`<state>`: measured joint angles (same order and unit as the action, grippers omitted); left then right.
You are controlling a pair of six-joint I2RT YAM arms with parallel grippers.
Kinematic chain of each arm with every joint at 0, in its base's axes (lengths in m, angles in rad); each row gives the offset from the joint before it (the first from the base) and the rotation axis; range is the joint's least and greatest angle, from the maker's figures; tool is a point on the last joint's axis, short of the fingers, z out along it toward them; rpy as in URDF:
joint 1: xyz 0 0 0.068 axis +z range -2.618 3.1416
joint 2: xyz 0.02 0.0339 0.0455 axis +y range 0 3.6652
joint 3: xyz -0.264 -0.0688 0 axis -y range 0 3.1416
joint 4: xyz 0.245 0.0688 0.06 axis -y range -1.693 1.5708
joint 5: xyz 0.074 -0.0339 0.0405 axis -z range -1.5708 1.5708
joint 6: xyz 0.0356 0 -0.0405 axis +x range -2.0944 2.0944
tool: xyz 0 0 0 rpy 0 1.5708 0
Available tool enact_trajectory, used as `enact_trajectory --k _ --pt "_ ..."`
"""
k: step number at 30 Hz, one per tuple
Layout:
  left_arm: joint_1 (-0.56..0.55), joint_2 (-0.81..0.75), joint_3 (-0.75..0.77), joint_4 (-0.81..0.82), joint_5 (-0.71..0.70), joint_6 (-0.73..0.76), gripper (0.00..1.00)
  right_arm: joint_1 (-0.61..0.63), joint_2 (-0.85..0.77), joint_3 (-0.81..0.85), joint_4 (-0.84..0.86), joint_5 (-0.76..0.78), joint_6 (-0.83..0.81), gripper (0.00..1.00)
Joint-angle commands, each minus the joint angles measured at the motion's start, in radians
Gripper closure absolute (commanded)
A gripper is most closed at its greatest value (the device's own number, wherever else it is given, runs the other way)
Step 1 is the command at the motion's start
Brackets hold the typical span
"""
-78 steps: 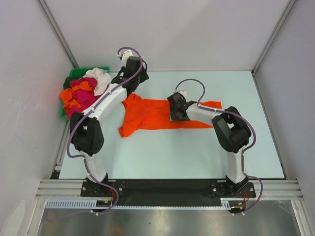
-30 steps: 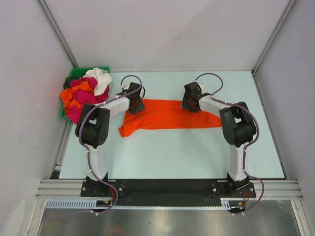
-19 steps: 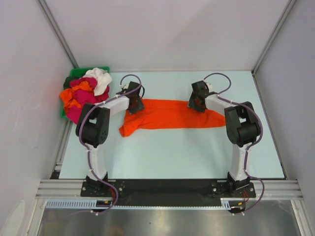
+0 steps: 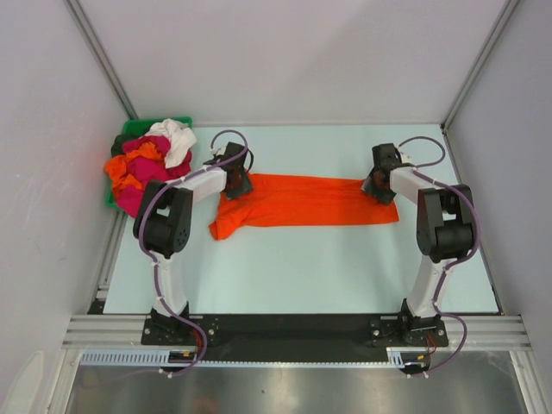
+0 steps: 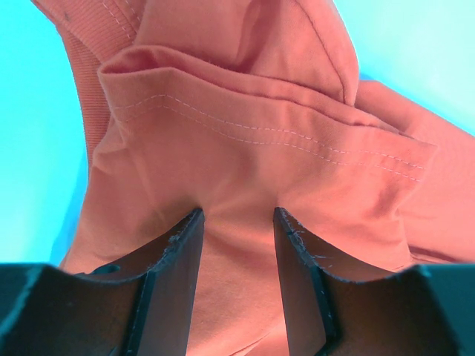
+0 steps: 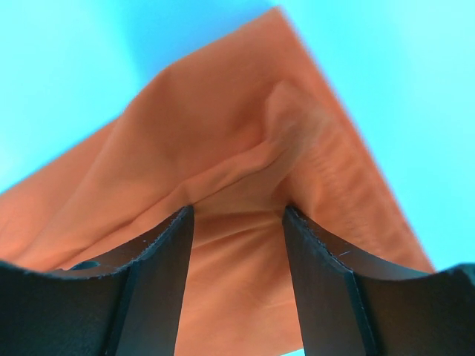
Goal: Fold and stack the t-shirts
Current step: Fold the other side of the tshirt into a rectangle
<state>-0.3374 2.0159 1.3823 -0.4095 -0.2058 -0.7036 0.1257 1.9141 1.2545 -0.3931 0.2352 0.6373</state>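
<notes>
Shirts (image 4: 142,164) in orange, magenta and white lie crumpled in the green plastic bin (image 4: 131,129) at far left. Left pincer (image 4: 235,185) is part open over a stitched, hemmed fold of the orange t-shirt (image 4: 293,200), a soft long strip stretched flat on the pale counter (image 4: 302,259). Right pincer (image 4: 377,186) is part open over the opposite end, cloth bunched between its fingers.
</notes>
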Motion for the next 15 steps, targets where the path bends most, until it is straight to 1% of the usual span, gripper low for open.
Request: enact_trajectory --k 1,3,4,6,7,8,9,10,11,13,15 --pt "0.024 0.04 0.006 -0.018 -0.023 0.023 0.51 -0.06 0.0 -0.021 -0.096 0.072 -0.005 0.42" --pt "0.023 0.024 0.003 -0.017 -0.029 0.024 0.51 -0.058 -0.012 -0.021 -0.069 0.046 -0.022 0.42" --pt "0.023 0.012 -0.002 -0.011 -0.032 0.033 0.48 -0.052 -0.023 -0.032 -0.052 0.043 -0.031 0.42" --pt "0.011 -0.034 -0.003 0.011 -0.056 0.049 0.44 -0.023 -0.073 -0.044 -0.001 0.038 -0.059 0.39" --pt "0.006 -0.049 -0.003 0.012 -0.063 0.056 0.41 -0.009 -0.088 -0.044 0.006 0.038 -0.062 0.37" --pt "-0.003 -0.065 -0.003 0.018 -0.066 0.059 0.39 0.014 -0.104 -0.035 0.011 0.041 -0.071 0.33" --pt "-0.008 -0.097 0.001 0.018 -0.078 0.062 0.37 0.028 -0.13 -0.026 0.017 0.052 -0.077 0.31" --pt "-0.012 -0.111 0.004 0.017 -0.083 0.072 0.32 0.04 -0.139 -0.017 0.014 0.062 -0.085 0.29" --pt "-0.023 -0.124 0.006 0.015 -0.089 0.075 0.29 0.051 -0.15 0.012 0.01 0.075 -0.091 0.22" --pt "-0.034 -0.16 0.009 0.014 -0.106 0.084 0.23 0.069 -0.165 0.042 -0.015 0.096 -0.106 0.18" --pt "-0.046 -0.174 0.006 0.008 -0.11 0.084 0.23 0.078 -0.171 0.086 -0.051 0.102 -0.111 0.17"
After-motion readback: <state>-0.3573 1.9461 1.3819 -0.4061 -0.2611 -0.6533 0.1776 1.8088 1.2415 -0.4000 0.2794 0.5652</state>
